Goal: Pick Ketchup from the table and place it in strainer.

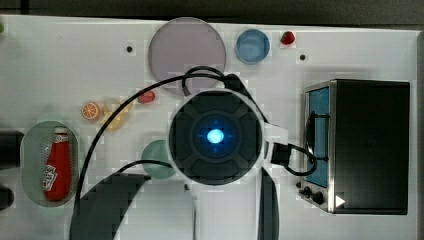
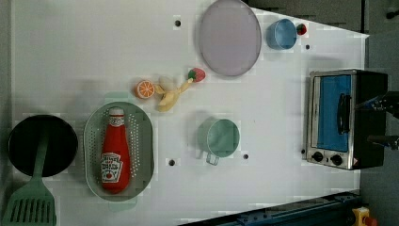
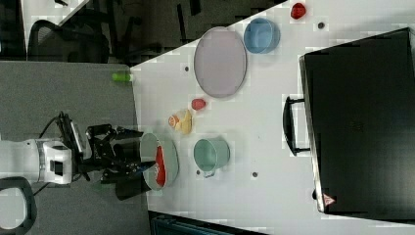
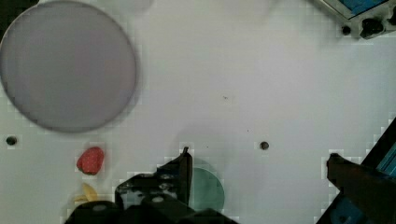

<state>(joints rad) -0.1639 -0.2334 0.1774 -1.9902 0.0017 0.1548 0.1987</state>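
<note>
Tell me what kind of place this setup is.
Probably a robot lab's mock kitchen tabletop: a white table with bolt holes carries a toaster oven, toy fruit such as an orange slice, and the Ketchup lying in the strainer.

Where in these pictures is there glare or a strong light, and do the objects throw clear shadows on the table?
Top view: a bright blue light glows at the middle of the arm, with a soft halo. Left view: the green cup and the strainer throw only faint, soft shadows on the white table. Wrist view: a pale shadow lies above the cup; no hard glare.
</note>
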